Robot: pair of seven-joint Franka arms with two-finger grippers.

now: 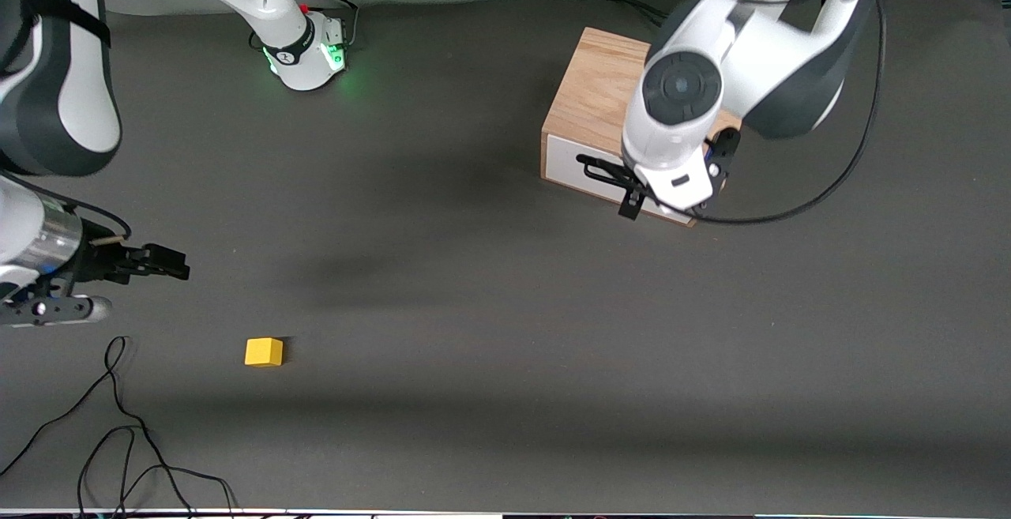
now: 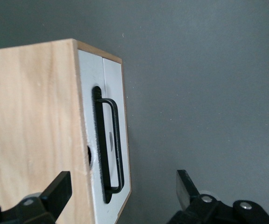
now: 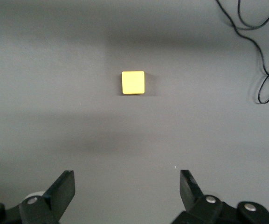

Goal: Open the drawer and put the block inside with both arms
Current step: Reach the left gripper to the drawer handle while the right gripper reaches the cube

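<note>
So far nothing is done: the drawer sits shut in its wooden cabinet toward the left arm's end of the bench. The left gripper hangs over the black handle, fingers spread wide, gripping nothing. The block lies on the bench toward the right arm's end, near the front camera; the right gripper hovers close by, fingers released. Loose cables lie nearer still, not in the way.
</note>
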